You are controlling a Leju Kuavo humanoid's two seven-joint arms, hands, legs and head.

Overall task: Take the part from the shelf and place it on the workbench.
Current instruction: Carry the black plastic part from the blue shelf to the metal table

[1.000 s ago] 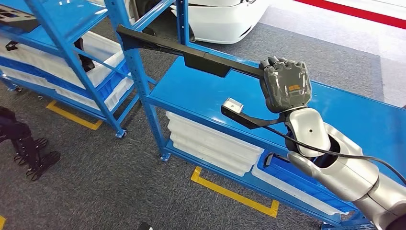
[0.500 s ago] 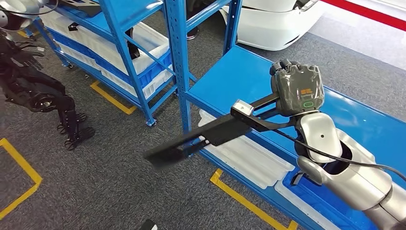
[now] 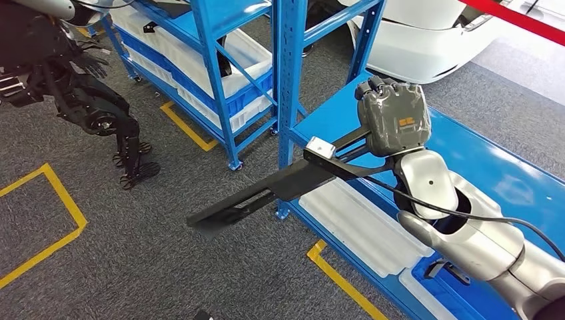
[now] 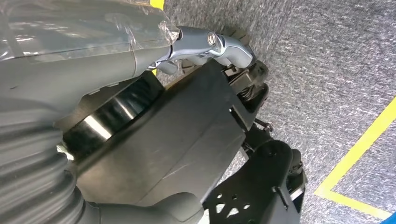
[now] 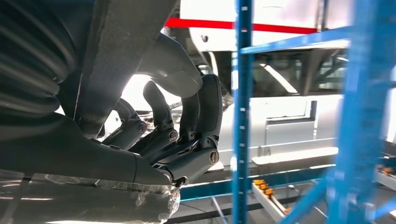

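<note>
My right hand (image 3: 393, 117) grips one end of the long black part (image 3: 266, 193). The part slopes away from the hand, down past the corner post of the blue shelf (image 3: 466, 153), and its far end hangs above the grey carpet. Seen from the right wrist, the dark fingers (image 5: 187, 130) curl around the part (image 5: 121, 51). My left hand (image 4: 93, 74) hangs low beside dark parts of my own body, its fingers (image 4: 210, 42) apart with nothing in them.
White trays (image 3: 360, 227) lie on the lower level of the shelf. A second blue rack (image 3: 220, 40) with white bins stands behind. Yellow floor lines (image 3: 46, 227) mark the carpet, and a white car (image 3: 413, 47) is parked beyond the shelf.
The camera has turned, so the whole scene has shifted. The part has swung from lying level above the shelf to sloping down over the floor, still gripped by my right hand.
</note>
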